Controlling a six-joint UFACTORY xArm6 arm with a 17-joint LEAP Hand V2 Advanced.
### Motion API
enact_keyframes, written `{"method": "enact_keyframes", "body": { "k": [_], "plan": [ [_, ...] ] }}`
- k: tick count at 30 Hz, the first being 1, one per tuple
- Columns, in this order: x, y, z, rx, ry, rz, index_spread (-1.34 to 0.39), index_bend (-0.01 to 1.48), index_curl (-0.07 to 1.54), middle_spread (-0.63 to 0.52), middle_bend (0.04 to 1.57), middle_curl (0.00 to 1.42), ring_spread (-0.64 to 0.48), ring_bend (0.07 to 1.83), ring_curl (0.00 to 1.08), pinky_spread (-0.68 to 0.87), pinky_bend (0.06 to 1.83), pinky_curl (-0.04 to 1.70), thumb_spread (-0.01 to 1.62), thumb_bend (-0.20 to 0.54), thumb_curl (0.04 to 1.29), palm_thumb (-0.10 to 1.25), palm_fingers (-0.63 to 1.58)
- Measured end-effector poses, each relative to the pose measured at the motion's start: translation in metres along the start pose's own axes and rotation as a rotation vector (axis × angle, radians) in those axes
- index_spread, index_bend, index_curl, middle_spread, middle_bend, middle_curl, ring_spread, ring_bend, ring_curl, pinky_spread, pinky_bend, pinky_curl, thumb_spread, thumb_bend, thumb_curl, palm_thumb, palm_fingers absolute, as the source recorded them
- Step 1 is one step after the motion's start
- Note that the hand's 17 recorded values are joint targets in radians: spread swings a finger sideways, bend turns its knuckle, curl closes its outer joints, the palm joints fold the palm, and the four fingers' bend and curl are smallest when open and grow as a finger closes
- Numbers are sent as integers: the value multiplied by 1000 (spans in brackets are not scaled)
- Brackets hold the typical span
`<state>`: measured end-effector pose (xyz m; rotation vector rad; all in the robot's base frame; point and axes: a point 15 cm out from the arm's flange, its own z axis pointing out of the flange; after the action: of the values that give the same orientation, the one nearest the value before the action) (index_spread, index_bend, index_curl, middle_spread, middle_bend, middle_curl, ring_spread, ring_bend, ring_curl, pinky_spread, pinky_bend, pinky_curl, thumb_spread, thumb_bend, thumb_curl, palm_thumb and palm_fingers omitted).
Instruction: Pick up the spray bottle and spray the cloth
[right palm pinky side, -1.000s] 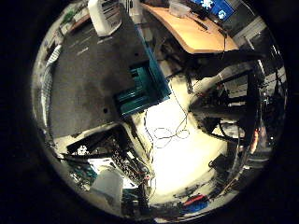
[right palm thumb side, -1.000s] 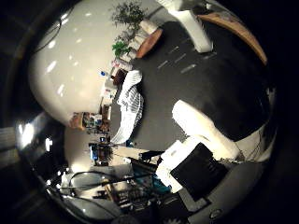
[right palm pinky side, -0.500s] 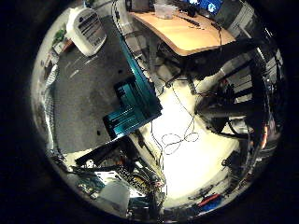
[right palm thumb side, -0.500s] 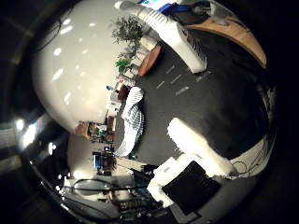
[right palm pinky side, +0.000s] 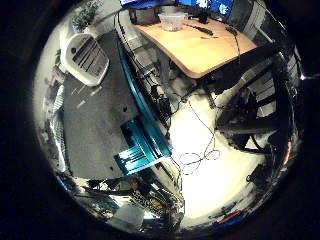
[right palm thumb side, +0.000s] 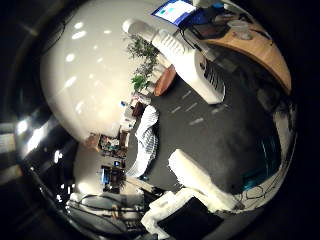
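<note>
Neither palm view shows a spray bottle or a cloth. A long white object with a grille reaches straight across the thumb side view. A white and black finger (right palm thumb side: 199, 186) lies near the palm. In the little finger side view a white object with a grille and a teal part of the hand (right palm pinky side: 142, 150) show. The fingers look straight and nothing is between them. The palm faces out into the room.
A dark grey carpet floor (right palm pinky side: 95, 125) fills much of both views. A wooden desk (right palm pinky side: 200, 45) carries monitors and a clear plastic tub (right palm pinky side: 171, 20). Potted plants (right palm thumb side: 141, 65) stand by the far wall. Black chair legs (right palm pinky side: 250, 120) stand on pale flooring.
The whole picture has swung in both views, so the hand has turned. The desk and the long white object now take up more of the views.
</note>
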<state>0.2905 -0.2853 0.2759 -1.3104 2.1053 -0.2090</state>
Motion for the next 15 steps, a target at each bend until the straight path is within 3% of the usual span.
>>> {"method": "enact_keyframes", "body": {
  "k": [15],
  "plan": [
    [-12,-58,8,104,-101,6,-134,143,229,215,182,277,189,294,257,326,435,318,1149,-25,274,539,-39]
  ]
}}
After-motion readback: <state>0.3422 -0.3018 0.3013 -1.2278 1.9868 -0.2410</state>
